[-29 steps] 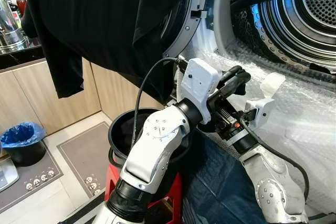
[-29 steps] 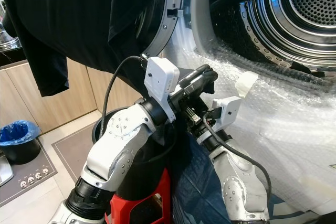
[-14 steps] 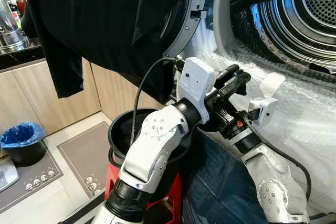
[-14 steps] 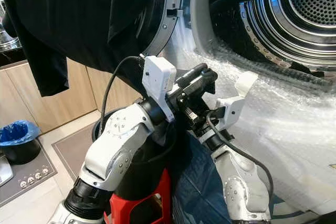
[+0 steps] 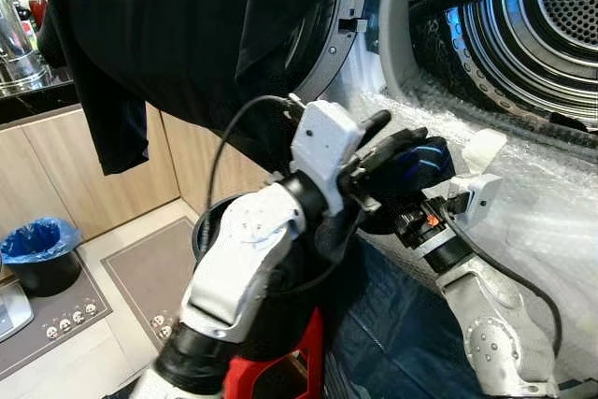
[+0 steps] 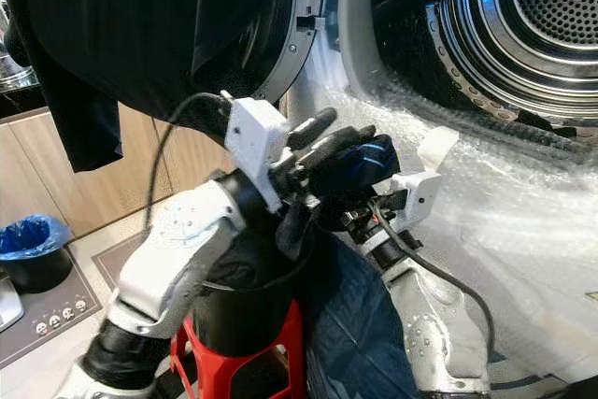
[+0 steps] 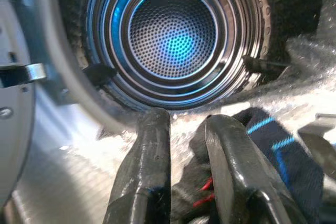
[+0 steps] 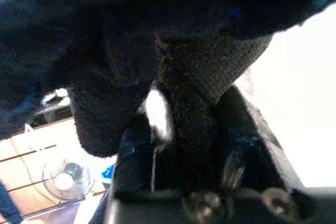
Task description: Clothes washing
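Gaping at upper right is the washer drum (image 5: 551,16), its steel rim free of obstruction and lit blue inside, w/ a bubble-wrap-covered sill (image 5: 523,137) running below the opening and down the machine front. The open door (image 5: 332,35) stands just left of the mouth, and a big black garment (image 5: 187,35) draped over it hangs down on the left side. Below the arms sits a black bucket (image 5: 217,231) on a red stool (image 5: 280,371), a dark navy cloth (image 5: 392,334) spilling beside it. Further left – a wood cabinet (image 5: 56,175), a grey mat (image 5: 149,277) and a small bin w/ blue liner (image 5: 39,251). Both grippers meet just before the sill, under the drum mouth. The left gripper (image 7: 186,129) points into the drum, fingers slightly apart w/ dark sock fabric showing between them. A dark sock (image 5: 416,163) w/ blue stripes lies right beside its tip, bunched on the right gripper (image 8: 178,129), which pinches the knit fabric between its fingers – the fabric covers most of that wrist view.
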`<state>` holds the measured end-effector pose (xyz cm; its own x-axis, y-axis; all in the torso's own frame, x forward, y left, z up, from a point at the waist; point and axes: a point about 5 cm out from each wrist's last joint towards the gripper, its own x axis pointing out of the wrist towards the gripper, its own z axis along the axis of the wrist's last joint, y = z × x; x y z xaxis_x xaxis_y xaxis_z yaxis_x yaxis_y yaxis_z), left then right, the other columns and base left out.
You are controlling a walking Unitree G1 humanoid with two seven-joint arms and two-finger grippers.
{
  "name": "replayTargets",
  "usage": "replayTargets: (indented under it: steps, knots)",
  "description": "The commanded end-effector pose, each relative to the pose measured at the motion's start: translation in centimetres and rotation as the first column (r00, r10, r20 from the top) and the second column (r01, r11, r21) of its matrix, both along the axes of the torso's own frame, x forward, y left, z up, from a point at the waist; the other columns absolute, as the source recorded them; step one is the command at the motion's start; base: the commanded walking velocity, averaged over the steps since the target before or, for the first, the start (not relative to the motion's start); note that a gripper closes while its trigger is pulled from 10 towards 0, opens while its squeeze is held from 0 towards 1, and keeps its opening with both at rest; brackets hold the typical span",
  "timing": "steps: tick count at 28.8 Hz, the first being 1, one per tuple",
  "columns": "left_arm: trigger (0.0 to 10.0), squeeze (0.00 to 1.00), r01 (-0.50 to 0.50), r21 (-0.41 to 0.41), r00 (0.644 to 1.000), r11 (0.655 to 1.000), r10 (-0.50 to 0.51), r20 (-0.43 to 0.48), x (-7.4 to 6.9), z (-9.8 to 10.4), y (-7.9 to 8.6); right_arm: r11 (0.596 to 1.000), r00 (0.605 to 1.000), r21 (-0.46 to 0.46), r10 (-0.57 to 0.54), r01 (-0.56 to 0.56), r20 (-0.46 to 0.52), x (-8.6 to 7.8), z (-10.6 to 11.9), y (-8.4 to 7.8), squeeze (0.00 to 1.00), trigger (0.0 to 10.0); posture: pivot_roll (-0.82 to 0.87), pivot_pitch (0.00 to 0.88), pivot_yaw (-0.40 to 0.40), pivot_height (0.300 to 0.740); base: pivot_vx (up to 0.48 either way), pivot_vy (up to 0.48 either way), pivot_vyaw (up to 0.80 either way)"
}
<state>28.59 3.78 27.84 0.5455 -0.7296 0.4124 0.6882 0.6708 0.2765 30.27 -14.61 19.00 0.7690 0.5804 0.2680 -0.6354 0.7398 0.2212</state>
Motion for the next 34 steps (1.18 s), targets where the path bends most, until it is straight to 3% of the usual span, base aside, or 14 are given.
replayTargets:
  steps: [1,5,8,14,20,24,26,27,29,31,34]
  knots:
    - [10.0,0.00,0.008,0.006,0.999,1.000,-0.008,0.040,-0.7,0.6,0.8,0.997,0.998,-0.028,0.066,-0.066,0.022,-0.7,0.5,-0.4,0.00,10.0,-0.06,0.000,-0.041,0.740,0.000,0.000,0.00]
    - [10.0,0.00,0.014,0.009,0.996,1.000,-0.015,0.092,-1.7,0.9,1.9,0.971,0.975,-0.099,0.220,-0.216,0.027,-2.0,0.9,-1.0,0.00,10.0,-0.05,0.000,-0.046,0.740,0.000,0.000,0.00]
    - [10.0,0.00,0.044,0.085,0.997,0.995,-0.049,0.065,-2.4,0.0,2.7,0.917,0.926,-0.142,0.377,-0.372,0.013,-3.1,2.1,-1.6,0.00,10.0,-0.04,0.000,-0.052,0.740,0.000,0.000,0.00]
    - [10.0,0.00,0.021,0.184,0.999,0.983,-0.028,0.037,-2.9,-2.1,3.9,0.848,0.859,-0.192,0.510,-0.494,0.041,-3.0,4.8,-2.7,0.00,10.0,-0.04,0.000,-0.058,0.740,0.000,0.000,0.00]
    - [10.0,0.00,-0.001,0.199,1.000,0.980,0.001,0.001,-3.2,-3.2,4.4,0.810,0.813,-0.211,0.574,-0.547,0.097,-2.2,7.6,-3.2,0.00,10.0,-0.02,0.000,-0.065,0.740,0.000,0.000,0.00]
    - [10.0,0.00,0.029,0.184,0.999,0.983,-0.021,-0.047,-4.6,-4.1,3.7,0.770,0.767,-0.279,0.625,-0.574,0.147,-0.6,10.5,-2.6,0.00,10.0,0.01,0.000,-0.082,0.740,0.000,0.000,0.00]
    - [10.0,0.00,0.033,0.179,0.998,0.983,-0.024,-0.054,-4.8,-4.2,3.6,0.765,0.761,-0.285,0.631,-0.577,0.150,-0.4,10.8,-2.5,0.00,10.0,0.01,0.000,-0.082,0.740,0.000,0.000,0.00]
    - [10.0,0.00,0.029,0.173,0.998,0.985,-0.019,-0.063,-5.3,-4.4,3.4,0.740,0.736,-0.299,0.660,-0.602,0.153,0.1,11.6,-2.2,0.00,10.0,0.03,0.000,-0.092,0.740,0.000,0.000,0.00]
    - [10.0,0.00,0.020,0.166,0.997,0.986,-0.008,-0.074,-5.5,-4.6,3.3,0.722,0.720,-0.313,0.678,-0.617,0.146,0.5,12.0,-2.0,0.00,10.0,0.03,0.000,-0.092,0.740,0.000,0.000,0.00]
    - [10.0,0.00,0.014,0.157,0.996,0.987,-0.001,-0.085,-5.8,-4.7,3.3,0.716,0.718,-0.323,0.682,-0.618,0.137,1.2,12.3,-2.0,0.00,10.0,0.04,0.000,-0.101,0.740,0.000,0.000,0.00]
    - [10.0,0.00,-0.009,0.139,0.994,0.990,0.024,-0.110,-6.3,-4.9,3.3,0.749,0.777,-0.379,0.619,-0.543,0.110,4.1,13.2,-2.1,0.00,10.0,0.07,0.000,-0.118,0.740,0.000,0.000,0.00]
